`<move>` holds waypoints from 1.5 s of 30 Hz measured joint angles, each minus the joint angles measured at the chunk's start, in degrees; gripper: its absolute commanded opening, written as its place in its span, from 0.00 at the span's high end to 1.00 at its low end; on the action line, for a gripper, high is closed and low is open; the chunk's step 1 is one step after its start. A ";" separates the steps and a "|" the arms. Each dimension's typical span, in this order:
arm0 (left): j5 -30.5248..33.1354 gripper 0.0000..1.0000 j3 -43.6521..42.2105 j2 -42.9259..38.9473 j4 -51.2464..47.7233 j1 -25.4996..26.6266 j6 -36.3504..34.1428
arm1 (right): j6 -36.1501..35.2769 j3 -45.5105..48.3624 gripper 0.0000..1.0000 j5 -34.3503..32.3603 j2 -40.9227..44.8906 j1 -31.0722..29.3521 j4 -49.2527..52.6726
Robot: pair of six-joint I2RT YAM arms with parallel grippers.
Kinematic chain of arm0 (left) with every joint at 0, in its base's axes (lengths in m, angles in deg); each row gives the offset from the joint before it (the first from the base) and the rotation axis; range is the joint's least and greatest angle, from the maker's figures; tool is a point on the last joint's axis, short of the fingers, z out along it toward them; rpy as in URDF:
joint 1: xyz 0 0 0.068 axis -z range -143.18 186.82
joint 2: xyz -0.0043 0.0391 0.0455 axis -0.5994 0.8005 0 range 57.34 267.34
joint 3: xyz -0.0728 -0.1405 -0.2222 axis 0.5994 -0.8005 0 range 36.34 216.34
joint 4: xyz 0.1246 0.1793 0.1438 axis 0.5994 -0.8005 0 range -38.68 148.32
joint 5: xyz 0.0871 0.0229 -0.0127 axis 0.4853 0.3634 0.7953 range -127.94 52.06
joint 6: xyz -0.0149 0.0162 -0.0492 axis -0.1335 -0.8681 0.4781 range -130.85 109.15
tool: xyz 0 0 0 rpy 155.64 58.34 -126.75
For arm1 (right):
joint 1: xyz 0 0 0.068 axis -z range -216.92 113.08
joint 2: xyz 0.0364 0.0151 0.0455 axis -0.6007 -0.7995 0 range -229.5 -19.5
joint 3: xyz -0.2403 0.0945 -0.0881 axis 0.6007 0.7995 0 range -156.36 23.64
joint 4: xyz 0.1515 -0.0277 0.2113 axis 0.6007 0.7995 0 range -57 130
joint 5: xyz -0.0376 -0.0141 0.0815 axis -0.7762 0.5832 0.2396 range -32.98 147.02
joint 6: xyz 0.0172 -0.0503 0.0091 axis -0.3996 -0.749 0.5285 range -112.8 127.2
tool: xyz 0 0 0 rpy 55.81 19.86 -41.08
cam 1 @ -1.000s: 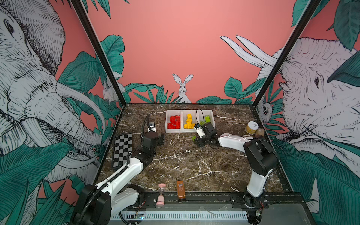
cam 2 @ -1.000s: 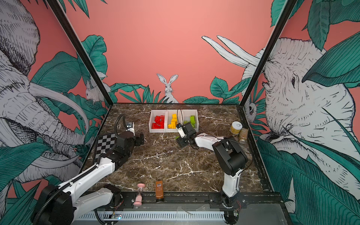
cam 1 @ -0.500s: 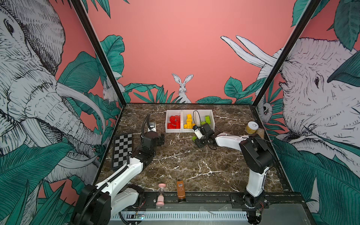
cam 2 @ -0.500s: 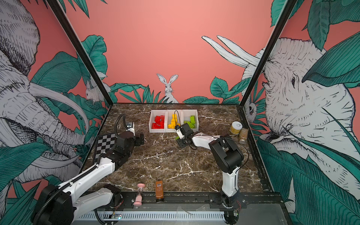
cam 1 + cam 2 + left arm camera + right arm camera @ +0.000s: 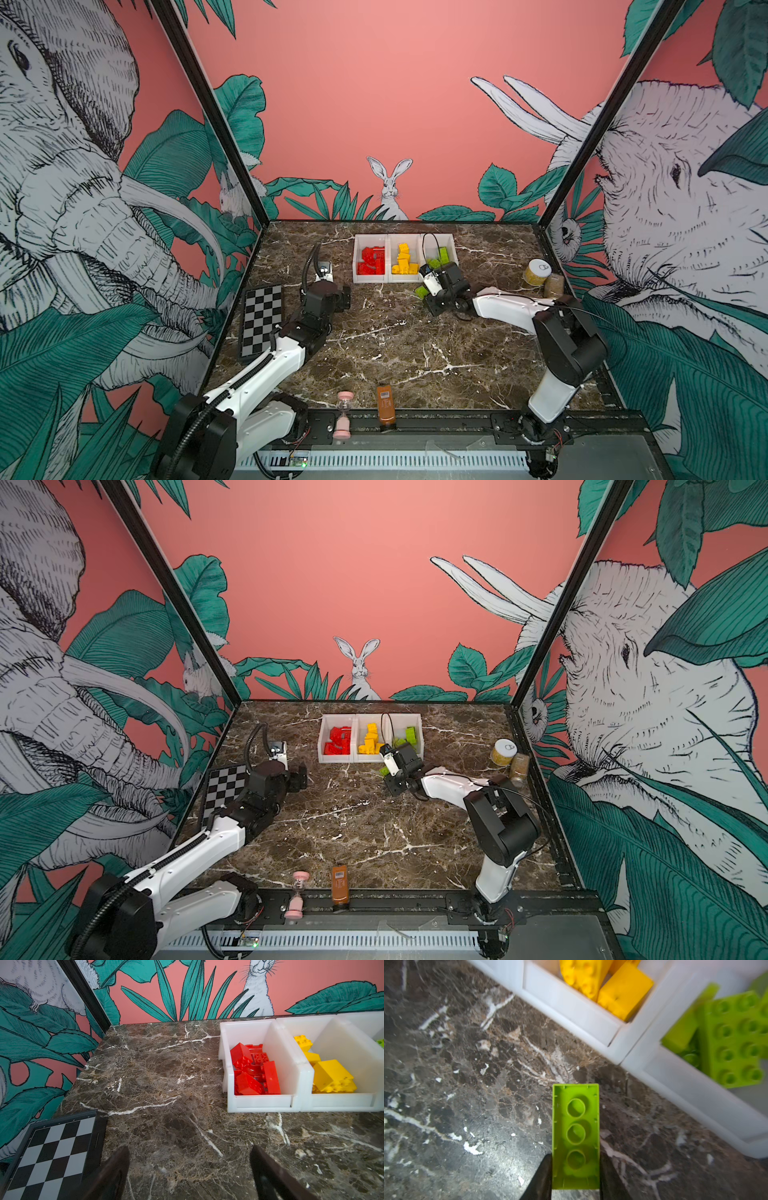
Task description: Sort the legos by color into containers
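Observation:
Three joined white containers [image 5: 402,277] [image 5: 370,759] stand at the back of the table. In both top views the left one holds red legos [image 5: 372,262], the middle one yellow legos [image 5: 404,264], the right one lime green legos [image 5: 439,259]. My right gripper [image 5: 575,1156] [image 5: 430,293] is shut on a lime green brick [image 5: 575,1132] [image 5: 383,771], hollow underside towards the wrist camera, just in front of the containers. I cannot tell whether the brick is off the table. My left gripper [image 5: 189,1157] [image 5: 343,297] stands open and empty over bare marble, left of the containers.
A checkered board [image 5: 262,322] lies along the left edge. A brown bottle [image 5: 385,405] and a pink hourglass [image 5: 344,415] sit at the front edge. Two jars [image 5: 537,272] [image 5: 553,286] stand at the right wall.
My right gripper's jaws have closed onto the lime green brick, and the right arm's elbow has shifted slightly. The left arm has not moved.

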 measured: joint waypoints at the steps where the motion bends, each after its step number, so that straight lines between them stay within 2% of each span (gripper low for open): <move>1: 0.00 0.09 -0.04 -0.04 0.07 0.00 0.00 | -0.04 0.00 0.70 0.20 1.22 0.90 0.00; 7: 0.15 0.09 -0.04 -0.09 0.24 0.00 0.00 | -1.86 -0.28 0.70 1.14 7.13 6.97 0.52; 10: 0.22 0.09 -0.04 -0.09 0.24 0.00 0.00 | -3.37 -2.43 0.70 1.86 6.95 10.14 1.36; 16: 0.31 0.09 -0.04 -0.11 0.24 0.00 -0.02 | -6.32 -11.04 0.69 3.08 -0.11 13.53 2.08; 26: 0.63 0.09 -0.09 -0.98 0.26 0.00 -0.44 | -7.32 -25.83 0.66 5.20 -11.28 14.58 4.35; 32: 1.01 0.08 -0.15 -0.98 0.31 0.00 -0.46 | -7.06 -28.74 0.57 5.99 -14.27 14.64 5.46; 38: 1.36 0.08 -0.83 -0.98 0.87 0.00 -0.63 | -6.14 -29.07 0.42 6.75 -15.50 14.67 6.14; 41: 2.56 0.08 -1.14 -1.42 1.49 0.00 -1.22 | -5.25 -28.55 0.39 6.88 -14.84 14.99 5.55; 45: 5.99 0.06 -2.40 -2.84 3.21 0.00 -3.85 | -2.75 -21.97 0.37 7.13 -8.83 17.16 3.67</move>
